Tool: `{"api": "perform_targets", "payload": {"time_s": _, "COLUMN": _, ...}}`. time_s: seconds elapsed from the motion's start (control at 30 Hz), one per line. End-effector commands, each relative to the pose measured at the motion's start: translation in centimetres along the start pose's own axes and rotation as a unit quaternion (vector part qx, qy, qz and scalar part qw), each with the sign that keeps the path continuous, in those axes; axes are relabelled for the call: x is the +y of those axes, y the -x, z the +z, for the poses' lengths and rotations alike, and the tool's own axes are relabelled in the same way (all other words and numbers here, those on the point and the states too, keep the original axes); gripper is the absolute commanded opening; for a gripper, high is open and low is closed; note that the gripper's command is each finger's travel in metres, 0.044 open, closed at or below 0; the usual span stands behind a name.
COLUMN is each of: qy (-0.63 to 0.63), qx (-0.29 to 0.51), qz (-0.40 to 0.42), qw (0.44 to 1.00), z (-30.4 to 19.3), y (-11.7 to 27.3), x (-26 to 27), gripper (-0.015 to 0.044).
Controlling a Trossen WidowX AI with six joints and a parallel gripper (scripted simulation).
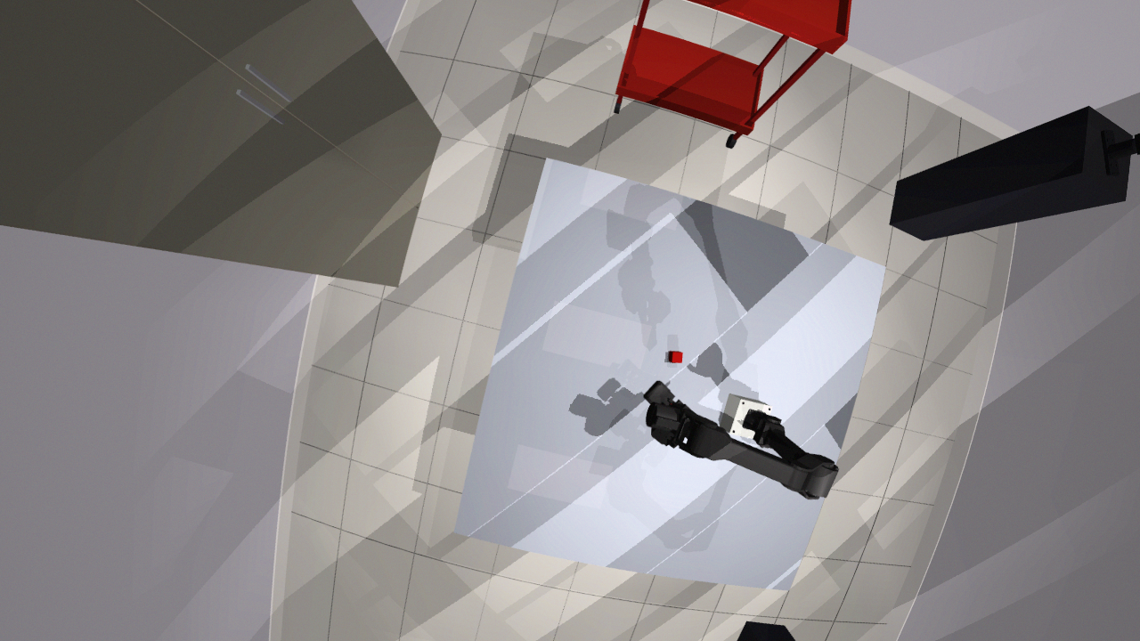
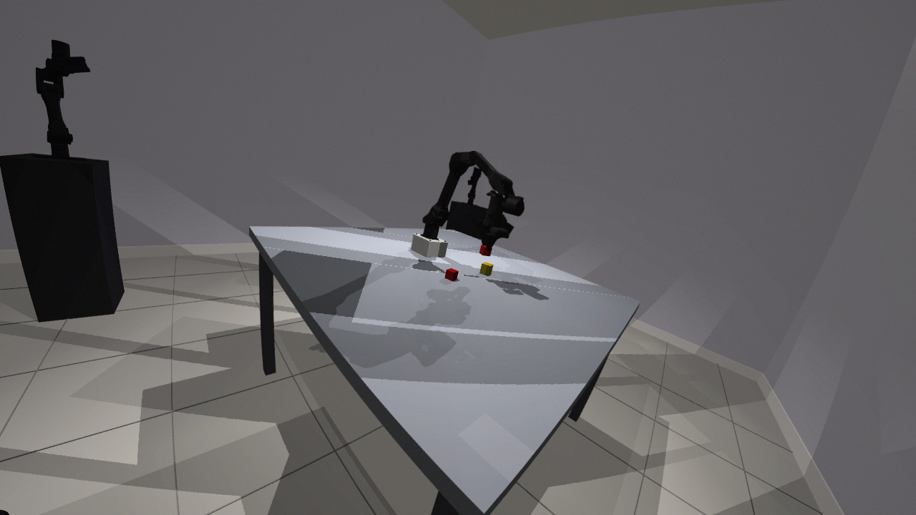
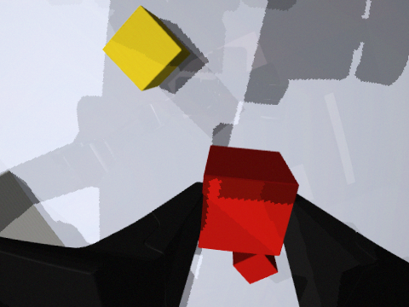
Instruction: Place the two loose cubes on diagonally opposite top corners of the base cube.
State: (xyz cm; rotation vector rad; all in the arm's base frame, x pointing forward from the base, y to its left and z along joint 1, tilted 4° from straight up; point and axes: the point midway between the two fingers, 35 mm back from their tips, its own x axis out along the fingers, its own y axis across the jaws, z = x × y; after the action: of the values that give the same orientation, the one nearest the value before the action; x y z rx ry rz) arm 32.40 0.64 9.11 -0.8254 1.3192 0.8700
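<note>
My gripper (image 2: 486, 246) (image 3: 244, 196) is shut on a red cube (image 2: 485, 251) (image 3: 244, 222) and holds it above the table. In the top view the arm hides this cube. The yellow cube (image 2: 486, 269) (image 3: 142, 49) stands on the table, at the upper left in the wrist view, turned diagonally to the held cube; nothing is on top of it. It is hidden in the top view. The other red cube (image 1: 676, 357) (image 2: 451, 275) (image 3: 255, 272) stands on the table apart from the yellow one, partly covered by the held cube in the wrist view.
The arm's white mounting block (image 1: 743, 409) (image 2: 425, 245) stands on the table (image 1: 509, 494) (image 2: 512, 416). A red trolley (image 1: 693, 79), a large dark cabinet (image 1: 319, 198) and a black pedestal (image 1: 1004, 175) stand off the table. A second arm (image 2: 56, 115) stands on a pedestal (image 2: 61, 237).
</note>
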Motion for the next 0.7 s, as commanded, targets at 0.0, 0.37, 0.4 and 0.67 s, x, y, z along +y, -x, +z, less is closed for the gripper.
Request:
{"api": "perform_targets", "payload": {"time_s": 0.0, "qy": 0.002, "qx": 0.003, "qz": 0.003, "qw": 1.000, "z": 0.7, "y": -0.6, "x": 1.2, "gripper": 0.0105}}
{"api": "perform_targets", "payload": {"time_s": 0.37, "qy": 0.011, "qx": 0.002, "qz": 0.004, "qw": 1.000, "z": 2.6, "y": -1.7, "x": 4.0, "gripper": 0.0105}}
{"api": "perform_targets", "payload": {"time_s": 0.4, "qy": 0.012, "qx": 0.002, "qz": 0.004, "qw": 1.000, "z": 2.8, "y": -1.8, "x": 4.3, "gripper": 0.0105}}
{"api": "perform_targets", "payload": {"time_s": 0.67, "qy": 0.018, "qx": 0.001, "qz": 0.005, "qw": 1.000, "z": 3.9, "y": -2.5, "x": 6.4, "gripper": 0.0105}}
